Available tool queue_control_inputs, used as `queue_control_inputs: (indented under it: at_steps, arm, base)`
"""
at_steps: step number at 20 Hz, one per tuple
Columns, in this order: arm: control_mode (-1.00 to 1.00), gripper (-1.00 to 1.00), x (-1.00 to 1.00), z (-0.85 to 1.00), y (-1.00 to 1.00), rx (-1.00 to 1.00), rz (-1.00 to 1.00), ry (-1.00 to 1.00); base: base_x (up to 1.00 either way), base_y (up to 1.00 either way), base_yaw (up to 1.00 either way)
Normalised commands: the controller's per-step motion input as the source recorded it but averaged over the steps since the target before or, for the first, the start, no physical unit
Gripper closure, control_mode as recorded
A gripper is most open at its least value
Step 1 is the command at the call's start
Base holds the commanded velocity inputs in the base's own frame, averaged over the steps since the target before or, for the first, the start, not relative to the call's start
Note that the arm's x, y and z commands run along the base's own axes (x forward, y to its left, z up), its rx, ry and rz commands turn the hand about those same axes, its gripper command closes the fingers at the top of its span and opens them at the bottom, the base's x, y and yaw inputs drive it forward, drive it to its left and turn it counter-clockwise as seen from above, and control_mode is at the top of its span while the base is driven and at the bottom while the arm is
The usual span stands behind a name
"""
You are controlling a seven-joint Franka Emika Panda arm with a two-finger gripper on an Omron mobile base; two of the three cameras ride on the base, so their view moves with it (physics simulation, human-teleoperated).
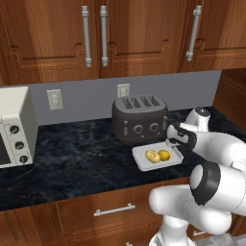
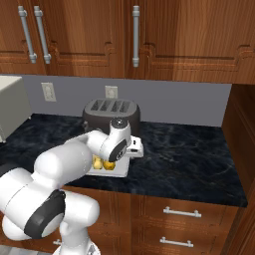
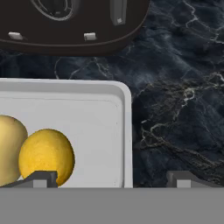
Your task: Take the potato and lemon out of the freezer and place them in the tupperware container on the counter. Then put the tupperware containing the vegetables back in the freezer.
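Tool (image 3: 111,179) spread open, gripping nothing, one tip (image 3: 39,179) over the tupperware container's (image 3: 94,113) floor by the lemon (image 3: 46,157), the other tip (image 3: 183,179) out over bare table (image 3: 175,109), so the container's side rim lies between them. Potato (image 3: 8,148) touching the lemon on the side away from that rim; both inside the container. Container flat on the table, just in front of the toaster (image 1: 139,117), near the table's front edge. Microwave (image 1: 14,127) well apart from the toaster, along the table.

Container likely light and stiff, but smooth plastic, so prone to slip. Best hold probably a pinch on the low side rim, straddled as now, near the middle of that side. Load likely off-balance once lifted; two round things free to roll if tilted. Level carry advisable.
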Motion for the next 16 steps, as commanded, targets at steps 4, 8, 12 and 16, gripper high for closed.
queue_control_inputs:
  at_steps: [4,8,12,16]
  arm:
    - [-1.00,-1.00,0.18,-0.31,-0.17,0.02,0.00,0.09]
    - [-1.00,-1.00,0.26,-0.32,-0.15,0.04,0.00,0.10]
    - [-1.00,-1.00,0.25,-0.36,-0.06,0.03,0.00,0.09]
    - [-1.00,-1.00,0.20,-0.37,0.00,0.02,0.00,0.08]
  base:
    - [0.00,0.00,0.00]
    - [0.00,0.00,0.00]
    - [0.00,0.00,0.00]
    - [0.00,0.00,0.00]
